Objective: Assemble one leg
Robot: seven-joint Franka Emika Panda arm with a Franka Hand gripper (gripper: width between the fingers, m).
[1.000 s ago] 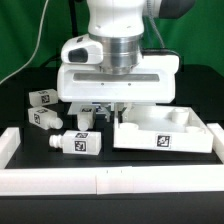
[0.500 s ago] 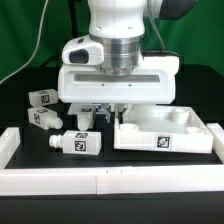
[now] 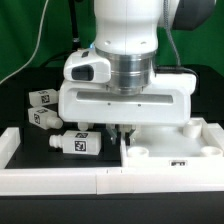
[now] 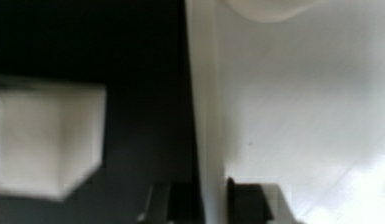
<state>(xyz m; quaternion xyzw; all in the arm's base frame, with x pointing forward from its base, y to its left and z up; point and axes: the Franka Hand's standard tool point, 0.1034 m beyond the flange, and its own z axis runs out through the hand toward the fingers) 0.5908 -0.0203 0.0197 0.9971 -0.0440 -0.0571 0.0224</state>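
Note:
The big white tray-like panel point(image 3: 175, 145) lies on the black table at the exterior view's right, close to the front rail. My gripper point(image 3: 122, 131) is low at the panel's left wall and shut on that wall. In the wrist view the two dark fingertips point(image 4: 249, 203) stand on either side of the thin wall of the panel point(image 4: 295, 110), and my gripper point(image 4: 210, 203) is closed on it. Three white legs with tag marks lie at the left: one far back point(image 3: 42, 98), one in the middle point(image 3: 42, 118), one nearest point(image 3: 76, 142). A blurred white block point(image 4: 43, 135), probably a leg, lies beside the wall.
A white rail point(image 3: 100, 181) runs along the table's front, with a raised white corner piece point(image 3: 8, 143) at the exterior view's left. A green backdrop and a cable stand behind. The arm's wide white hand hides the table's middle.
The arm has come forward and lower. The panel has moved with it toward the front rail and sits nearer the camera. The three legs at the left have not moved.

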